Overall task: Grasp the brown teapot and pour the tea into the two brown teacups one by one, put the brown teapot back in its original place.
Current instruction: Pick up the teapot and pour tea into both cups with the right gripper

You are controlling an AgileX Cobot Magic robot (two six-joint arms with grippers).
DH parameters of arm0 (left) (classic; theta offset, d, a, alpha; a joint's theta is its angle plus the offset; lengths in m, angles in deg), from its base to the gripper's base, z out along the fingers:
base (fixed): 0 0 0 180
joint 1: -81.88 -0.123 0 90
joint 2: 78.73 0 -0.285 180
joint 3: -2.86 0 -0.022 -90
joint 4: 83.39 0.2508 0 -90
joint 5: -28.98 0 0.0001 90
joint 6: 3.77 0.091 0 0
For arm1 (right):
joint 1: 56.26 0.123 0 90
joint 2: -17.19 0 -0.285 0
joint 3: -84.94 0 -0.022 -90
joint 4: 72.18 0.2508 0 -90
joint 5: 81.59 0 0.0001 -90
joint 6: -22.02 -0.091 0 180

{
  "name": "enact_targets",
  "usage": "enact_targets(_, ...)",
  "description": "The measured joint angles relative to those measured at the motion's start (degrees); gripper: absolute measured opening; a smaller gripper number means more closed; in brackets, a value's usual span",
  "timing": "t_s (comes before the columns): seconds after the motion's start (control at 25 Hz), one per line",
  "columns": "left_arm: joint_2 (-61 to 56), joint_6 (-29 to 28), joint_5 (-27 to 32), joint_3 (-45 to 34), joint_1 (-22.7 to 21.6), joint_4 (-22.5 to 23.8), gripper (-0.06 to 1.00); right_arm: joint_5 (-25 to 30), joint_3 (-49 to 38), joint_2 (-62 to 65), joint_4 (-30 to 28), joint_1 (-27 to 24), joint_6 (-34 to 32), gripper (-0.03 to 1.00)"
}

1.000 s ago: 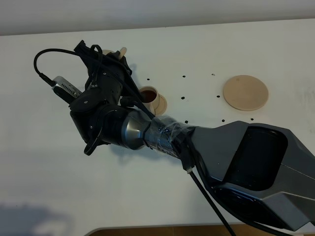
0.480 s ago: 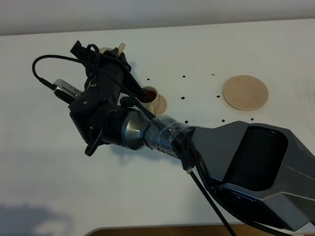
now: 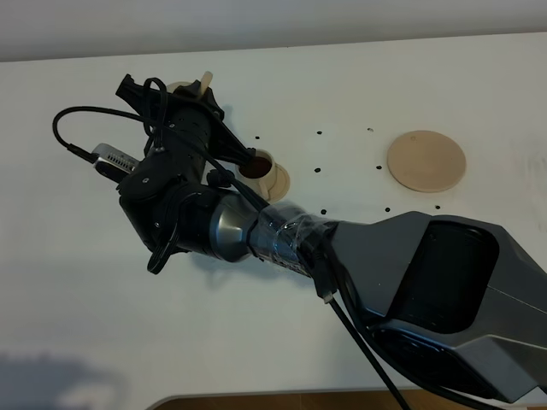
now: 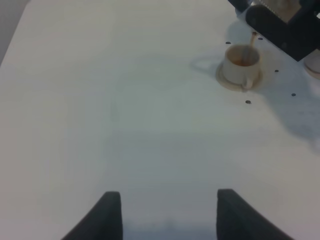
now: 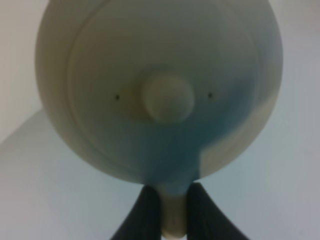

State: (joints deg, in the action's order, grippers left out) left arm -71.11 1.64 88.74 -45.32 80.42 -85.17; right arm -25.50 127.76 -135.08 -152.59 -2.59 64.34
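Observation:
The brown teapot (image 5: 160, 95) fills the right wrist view, lid and knob facing the camera. My right gripper (image 5: 170, 202) is shut on its straight handle. In the high view the right gripper (image 3: 184, 109) reaches across to the far left; only the teapot's tan handle (image 3: 204, 80) shows past it. In the left wrist view a thin stream of tea (image 4: 253, 39) falls into one teacup (image 4: 242, 61) on its saucer. The other teacup (image 3: 256, 161) holds dark tea. The large round saucer (image 3: 426, 161) is bare. My left gripper (image 4: 167, 215) is open and empty, low over the table.
The right arm's dark bulk (image 3: 410, 282) covers the middle and lower right of the white table (image 3: 77, 282). Small dark dots (image 3: 318, 134) mark the tabletop. The table's near edge (image 3: 256, 400) runs along the bottom.
My right gripper has shifted slightly up and to the left with the teapot, and the handle now points further away. The filled cup and the large saucer have not moved.

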Motion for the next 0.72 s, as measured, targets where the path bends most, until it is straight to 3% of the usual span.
enact_targets(0.72, 0.0, 0.0, 0.0, 0.0, 0.0, 0.0, 0.46, -1.1, 0.0, 0.0, -2.8, 0.3, 0.9, 0.12)
